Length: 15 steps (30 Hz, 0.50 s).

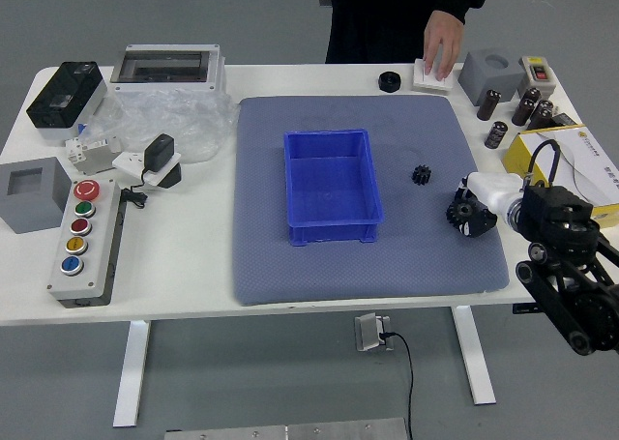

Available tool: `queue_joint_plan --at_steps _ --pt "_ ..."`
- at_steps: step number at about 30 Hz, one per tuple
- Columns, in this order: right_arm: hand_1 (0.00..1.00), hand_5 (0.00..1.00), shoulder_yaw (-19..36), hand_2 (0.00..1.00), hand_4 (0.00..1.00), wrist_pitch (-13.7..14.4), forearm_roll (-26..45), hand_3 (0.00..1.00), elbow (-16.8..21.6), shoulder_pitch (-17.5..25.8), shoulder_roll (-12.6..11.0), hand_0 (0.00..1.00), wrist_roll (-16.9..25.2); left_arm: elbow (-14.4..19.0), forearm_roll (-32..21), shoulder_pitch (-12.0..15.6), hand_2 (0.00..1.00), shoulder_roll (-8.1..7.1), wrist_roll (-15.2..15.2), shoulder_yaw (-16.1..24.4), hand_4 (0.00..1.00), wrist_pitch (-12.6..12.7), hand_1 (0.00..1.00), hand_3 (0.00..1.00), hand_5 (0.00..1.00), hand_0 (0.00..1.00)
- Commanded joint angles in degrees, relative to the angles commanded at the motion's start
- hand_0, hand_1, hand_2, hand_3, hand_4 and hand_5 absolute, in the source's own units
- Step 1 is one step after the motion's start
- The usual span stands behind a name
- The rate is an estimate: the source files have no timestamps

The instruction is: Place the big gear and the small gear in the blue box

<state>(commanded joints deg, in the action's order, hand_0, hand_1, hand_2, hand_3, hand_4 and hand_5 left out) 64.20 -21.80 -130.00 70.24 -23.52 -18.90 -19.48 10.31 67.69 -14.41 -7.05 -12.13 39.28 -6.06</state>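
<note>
In the head view, the right hand [473, 208] reaches in over the grey-blue mat [290, 276], its fingers curled around the big gear [462, 211], near the mat's right side. The small gear [422, 174] lies on the mat between the big gear and the blue box [334, 232], outside the box. The blue box sits upright on the mat, its open side up. Across the white table [184, 256], a person's hand [443, 42] reaches down to a white block [431, 76], beside a black round piece [389, 81].
</note>
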Motion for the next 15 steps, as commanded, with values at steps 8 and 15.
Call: queue_joint_plan --at_steps 8,15 --pt "0.673 0.196 -0.16 0.72 0.711 0.12 0.0 0.67 -0.54 0.04 0.15 0.756 -0.07 0.0 -0.14 -0.05 0.728 0.06 0.04 -0.08 0.545 0.01 0.744 0.664 0.23 0.778" --pt "0.663 0.199 -0.22 0.712 0.704 0.32 0.0 0.672 -0.69 -0.21 0.22 0.747 -0.3 0.0 -0.25 -0.08 0.728 0.08 0.03 -0.19 0.545 0.01 0.743 0.665 0.229 0.777"
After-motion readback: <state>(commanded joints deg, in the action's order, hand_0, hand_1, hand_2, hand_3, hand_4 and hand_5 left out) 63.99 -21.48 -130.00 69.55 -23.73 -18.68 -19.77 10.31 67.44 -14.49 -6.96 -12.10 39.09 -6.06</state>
